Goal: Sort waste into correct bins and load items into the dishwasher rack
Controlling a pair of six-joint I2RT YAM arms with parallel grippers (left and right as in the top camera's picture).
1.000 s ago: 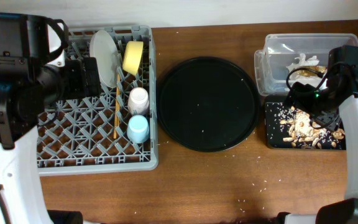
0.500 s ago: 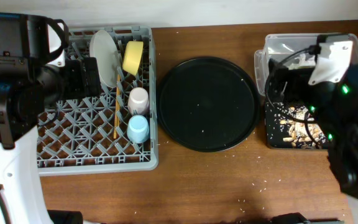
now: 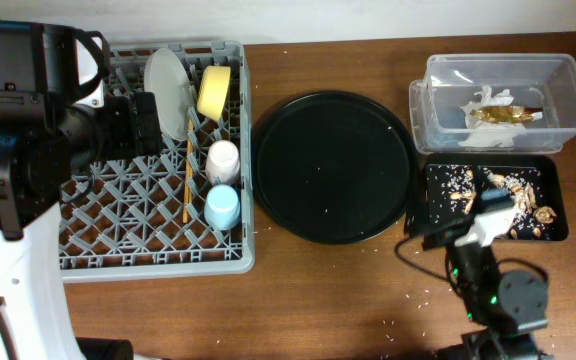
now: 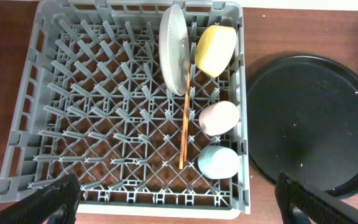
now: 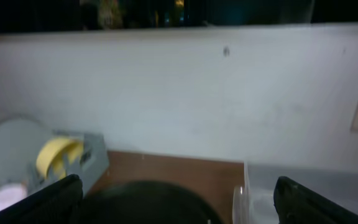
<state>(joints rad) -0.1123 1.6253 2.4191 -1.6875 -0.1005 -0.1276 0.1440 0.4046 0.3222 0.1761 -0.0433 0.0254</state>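
The grey dishwasher rack (image 3: 118, 220) at the left holds a pale grey plate (image 3: 168, 92) on edge, a yellow bowl (image 3: 214, 92), a pink cup (image 3: 223, 160), a light blue cup (image 3: 222, 207) and wooden chopsticks (image 3: 187, 170). The left wrist view shows the same rack (image 4: 104, 124). My left gripper (image 4: 179, 208) is open and empty above the rack. The clear tub (image 3: 558, 80) holds white tissue (image 3: 488, 100) and a brown-gold wrapper (image 3: 508, 116). The shallow black tray (image 3: 438, 215) holds beige food scraps (image 3: 523, 195). My right gripper (image 5: 179, 205) is open and empty, facing the back wall.
A large round black tray (image 3: 333, 165) lies between the rack and the bins, with a few crumbs on it. My right arm (image 3: 493, 285) sits low at the table's front right. Crumbs are scattered on the wood near it.
My right arm has pulled back from over the tub toward the table's front edge, uncovering the tub but still partly covering the black tray. The left arm has not moved.
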